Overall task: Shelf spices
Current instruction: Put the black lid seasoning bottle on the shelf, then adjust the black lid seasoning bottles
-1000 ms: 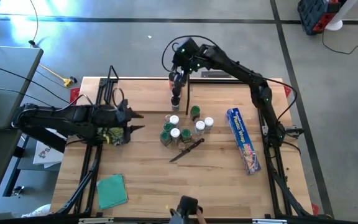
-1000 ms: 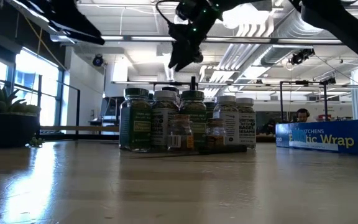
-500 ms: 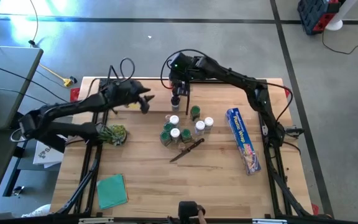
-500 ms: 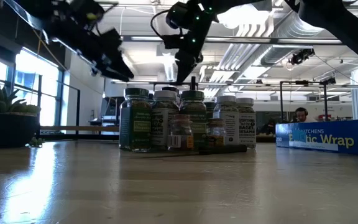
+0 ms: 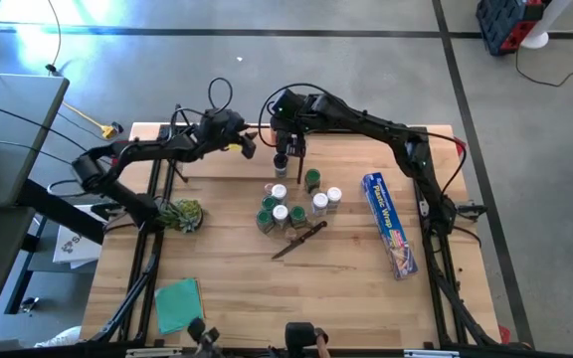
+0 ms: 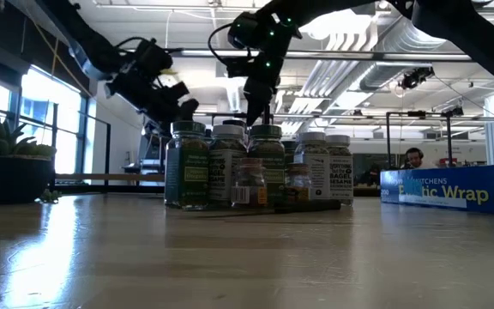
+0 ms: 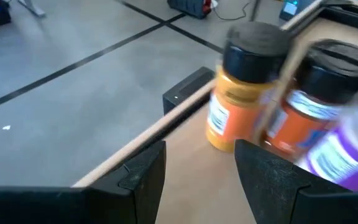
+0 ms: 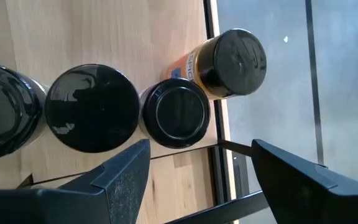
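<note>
Now the left gripper [image 7: 197,171], fingers parted and empty, faces the shelf [image 7: 135,146], with the yellow jar [image 7: 244,93] just beyond its fingers. Right gripper [image 8: 197,165], fingers wide and empty, hovers above the row; it should lift clear without nudging the black caps [image 8: 178,112].

I am reading "Plastic Wrap" on the long blue box [image 5: 391,225] lying on the table [image 5: 237,288]; from table level its side is showing "KITCHENS" and "Wrap". The jar labels are staying too small to read.
</note>
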Available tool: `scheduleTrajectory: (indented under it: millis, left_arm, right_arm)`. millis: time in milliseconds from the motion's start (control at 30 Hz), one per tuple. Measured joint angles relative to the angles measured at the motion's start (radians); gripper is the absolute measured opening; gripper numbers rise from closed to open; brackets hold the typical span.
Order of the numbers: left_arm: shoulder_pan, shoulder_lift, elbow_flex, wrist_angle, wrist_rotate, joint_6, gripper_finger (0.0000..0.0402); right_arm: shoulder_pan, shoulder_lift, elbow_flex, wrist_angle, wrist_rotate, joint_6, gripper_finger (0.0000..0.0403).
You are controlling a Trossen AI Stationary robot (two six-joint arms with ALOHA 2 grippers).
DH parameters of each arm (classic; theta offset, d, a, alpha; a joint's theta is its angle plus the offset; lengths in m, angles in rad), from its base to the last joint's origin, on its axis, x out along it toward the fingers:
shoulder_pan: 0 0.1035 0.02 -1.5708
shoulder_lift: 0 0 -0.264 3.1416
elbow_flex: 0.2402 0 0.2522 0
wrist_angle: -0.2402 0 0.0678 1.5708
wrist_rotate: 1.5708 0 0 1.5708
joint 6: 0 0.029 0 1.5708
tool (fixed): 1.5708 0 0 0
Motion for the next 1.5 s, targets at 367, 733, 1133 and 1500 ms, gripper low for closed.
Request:
scheduleTrajectory:
  millis: [367, 733, 1133, 1500]
  left_arm:
    - [0.027, 0.213, 0.119, 0.076, 0.089, 0.019, 0.0188]
    - [0.005, 0.298, 0.134, 0.158, 0.110, 0.008, 0.0188]
    - [0.014, 0.293, 0.134, 0.231, 0.109, 0.019, 0.0188]
    - [-0.010, 0.293, 0.133, 0.229, 0.119, 0.020, 0.0188]
  right_arm:
    - [-0.003, 0.000, 0.000, 0.000, -0.044, 0.001, 0.0273]
    - [-0.002, 0.000, 0.000, 0.007, -0.032, 0.001, 0.0273]
    - [0.000, 0.005, 0.000, 0.014, 0.039, -0.098, 0.0273]
    - [0.015, 0.026, 0.002, -0.003, 0.013, -0.101, 0.0273]
